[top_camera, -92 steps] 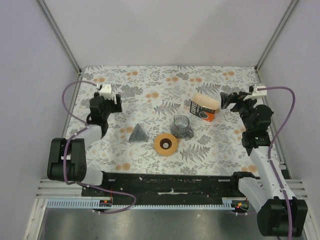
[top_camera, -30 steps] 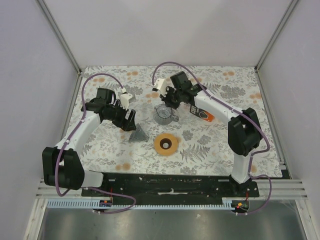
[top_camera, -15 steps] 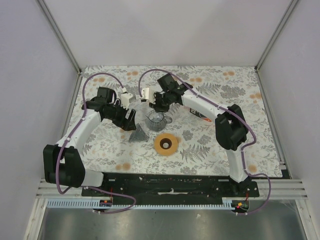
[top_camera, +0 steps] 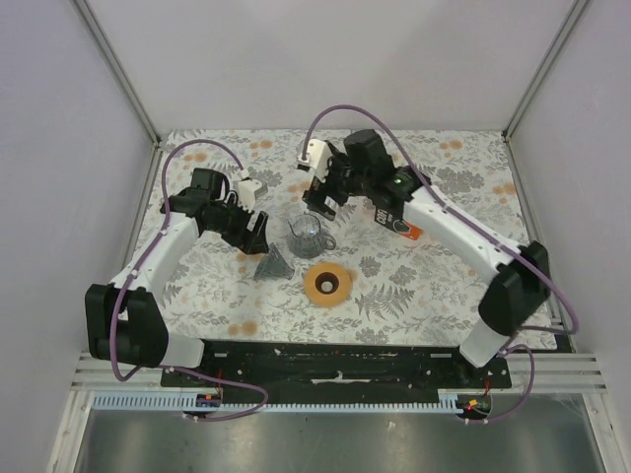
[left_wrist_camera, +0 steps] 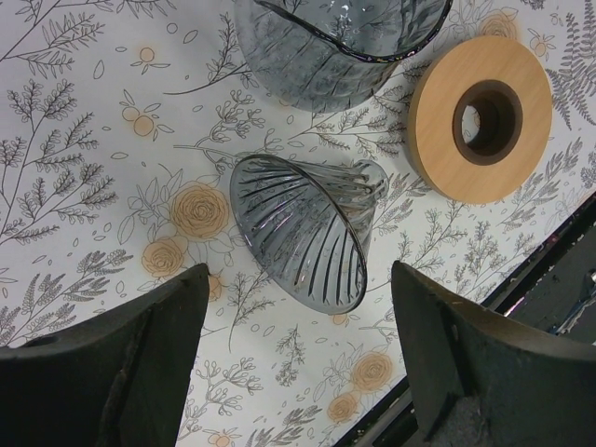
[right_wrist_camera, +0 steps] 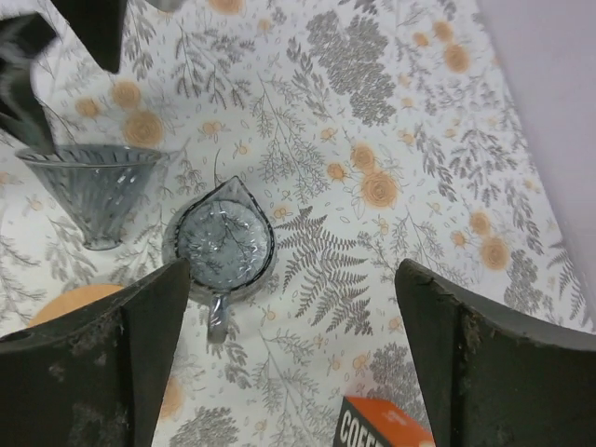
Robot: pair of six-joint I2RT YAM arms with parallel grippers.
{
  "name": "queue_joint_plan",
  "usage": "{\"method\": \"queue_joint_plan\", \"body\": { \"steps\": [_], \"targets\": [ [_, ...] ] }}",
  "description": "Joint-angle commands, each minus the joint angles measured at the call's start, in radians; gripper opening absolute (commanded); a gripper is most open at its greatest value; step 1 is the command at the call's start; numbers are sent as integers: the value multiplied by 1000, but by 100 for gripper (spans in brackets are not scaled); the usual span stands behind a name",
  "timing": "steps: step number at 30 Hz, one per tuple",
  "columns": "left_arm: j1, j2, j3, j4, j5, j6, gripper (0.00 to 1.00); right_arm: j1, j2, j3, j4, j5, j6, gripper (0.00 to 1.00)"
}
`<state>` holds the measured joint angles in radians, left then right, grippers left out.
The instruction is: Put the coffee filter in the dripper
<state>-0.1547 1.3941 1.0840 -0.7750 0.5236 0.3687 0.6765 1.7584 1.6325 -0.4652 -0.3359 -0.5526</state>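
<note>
The dripper's orange-tan ring [top_camera: 327,284] lies flat at the table's middle front, with a wide rim and a dark centre hole; it also shows in the left wrist view [left_wrist_camera: 480,116]. No white coffee filter shows in any view. A grey ribbed glass cone [top_camera: 272,264] lies on its side left of the ring. My left gripper [top_camera: 258,236] is open and empty, and its fingers hang either side of the cone [left_wrist_camera: 307,233], above it. My right gripper [top_camera: 320,202] is open and empty above the clear handled cup [top_camera: 308,233], not touching it [right_wrist_camera: 223,244].
An orange "COFFEE" packet [top_camera: 402,223] lies behind my right forearm; its corner shows in the right wrist view [right_wrist_camera: 386,424]. The cup, cone and ring sit close together. The black front rail [left_wrist_camera: 559,279] runs near the ring. White walls enclose the floral tabletop [top_camera: 434,286].
My right arm swung in from the right, slid the cup left toward the cone, then lifted off it with the elbow swinging right. My left gripper closed in on the cone and now holds still.
</note>
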Motion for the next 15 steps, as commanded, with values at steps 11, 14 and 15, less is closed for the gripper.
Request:
{"method": "queue_joint_plan", "body": {
  "steps": [11, 14, 15],
  "targets": [
    [0, 10, 67, 6, -17, -19, 84, 102, -304, -586, 191, 270, 539, 98],
    [0, 3, 60, 13, -19, -25, 84, 162, -251, -593, 183, 328, 583, 97],
    [1, 0, 57, 13, -19, -24, 84, 169, -226, -586, 174, 330, 594, 95]
  ]
}}
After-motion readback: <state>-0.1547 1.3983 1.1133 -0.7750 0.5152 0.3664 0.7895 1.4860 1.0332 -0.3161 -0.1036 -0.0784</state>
